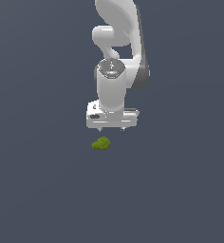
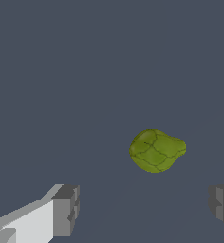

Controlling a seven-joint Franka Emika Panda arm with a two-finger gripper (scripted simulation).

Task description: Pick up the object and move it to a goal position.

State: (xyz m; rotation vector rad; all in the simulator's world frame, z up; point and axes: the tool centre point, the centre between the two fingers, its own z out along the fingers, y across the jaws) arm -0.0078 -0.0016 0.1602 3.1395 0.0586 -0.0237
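The object [image 1: 101, 144] is a small olive-green lumpy blob with faceted patches, lying on the dark grey floor. In the wrist view the object [image 2: 156, 150] lies ahead of the fingers, nearer one of them than the other. My white gripper [image 1: 112, 129] hangs well above the floor, behind the object and slightly toward the exterior view's right. Its two short fingertips [image 1: 100, 128] are spread wide apart with nothing between them. In the wrist view the gripper [image 2: 142, 209] is open, with grey pads [image 2: 66, 211] at both sides.
A flat dark grey floor [image 1: 38, 190] extends in every direction. The white arm [image 1: 118, 33] rises from the gripper toward the top of the exterior view.
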